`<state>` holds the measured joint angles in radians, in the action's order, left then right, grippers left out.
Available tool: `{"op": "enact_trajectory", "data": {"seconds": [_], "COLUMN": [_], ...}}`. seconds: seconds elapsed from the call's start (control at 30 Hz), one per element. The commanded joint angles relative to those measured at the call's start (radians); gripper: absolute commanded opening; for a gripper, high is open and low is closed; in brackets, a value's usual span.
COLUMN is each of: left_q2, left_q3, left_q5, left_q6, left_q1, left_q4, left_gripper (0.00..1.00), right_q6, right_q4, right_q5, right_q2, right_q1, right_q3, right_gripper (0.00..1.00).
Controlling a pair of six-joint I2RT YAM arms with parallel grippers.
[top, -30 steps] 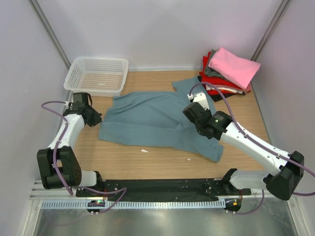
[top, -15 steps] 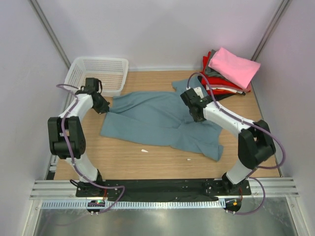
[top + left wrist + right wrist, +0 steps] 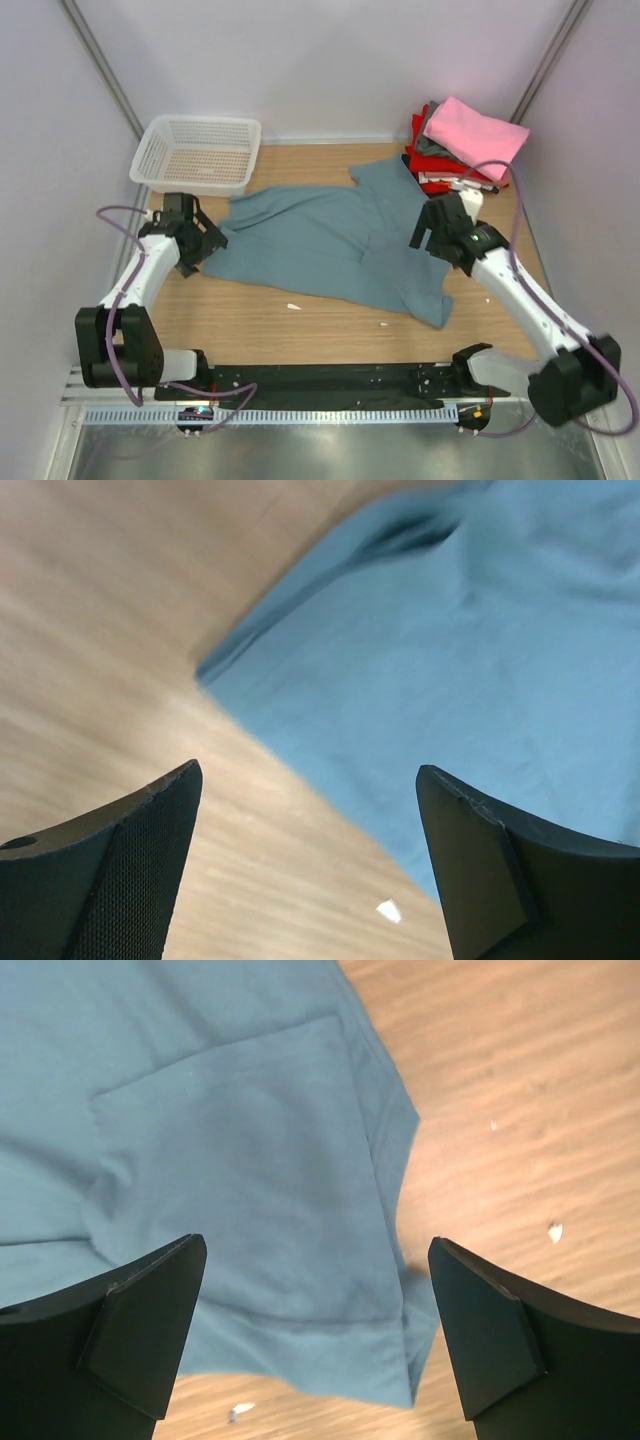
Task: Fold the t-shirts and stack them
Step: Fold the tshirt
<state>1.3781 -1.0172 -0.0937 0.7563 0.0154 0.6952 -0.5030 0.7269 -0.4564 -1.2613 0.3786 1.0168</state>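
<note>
The white lattice basket (image 3: 195, 152) stands at the far left corner of the wooden surface (image 3: 250, 320). The left end effector (image 3: 203, 245) is positioned at the left edge of the teal-blue t-shirt (image 3: 310, 240). Its fingers are apart with nothing between them. The t-shirt lies spread and wrinkled across the middle of the surface. The right end effector (image 3: 430, 230) is above the t-shirt's right portion, its fingers also spread and empty. The stack of folded t-shirts (image 3: 440, 170) lies at the far right corner, with a pink t-shirt (image 3: 475, 135) on top.
</note>
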Motion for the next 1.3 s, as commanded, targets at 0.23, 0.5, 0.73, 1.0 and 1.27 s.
{"op": "enact_trajectory", "data": {"seconds": [0.23, 0.5, 0.73, 1.0, 1.27], "left_q2": [-0.143, -0.05, 0.032, 0.056, 0.022], "left_q3": [0.339, 0.39, 0.41, 0.407, 0.42], "left_q5": [0.057, 0.04, 0.028, 0.04, 0.011], "left_q6": [0.084, 0.13, 0.161, 0.149, 0.147], "left_q1": [-0.005, -0.005, -0.005, -0.003, 0.012], "left_q4": [-0.213, -0.359, -0.508, -0.534, -0.527], "left_gripper": [0.87, 0.86, 0.42, 0.05, 0.0], "right_q6": [-0.474, -0.499, -0.644, -0.764, -0.625], "right_q4": [0.143, 0.105, 0.089, 0.244, 0.177], "right_q5": [0.134, 0.398, 0.582, 0.472, 0.301], "right_q2": [0.528, 0.556, 0.622, 0.796, 0.644], "right_q1": [-0.142, -0.364, -0.489, -0.491, -0.492], "right_q3": [-0.282, -0.418, -0.607, -0.618, -0.535], "right_gripper": [0.96, 0.88, 0.76, 0.59, 0.59]}}
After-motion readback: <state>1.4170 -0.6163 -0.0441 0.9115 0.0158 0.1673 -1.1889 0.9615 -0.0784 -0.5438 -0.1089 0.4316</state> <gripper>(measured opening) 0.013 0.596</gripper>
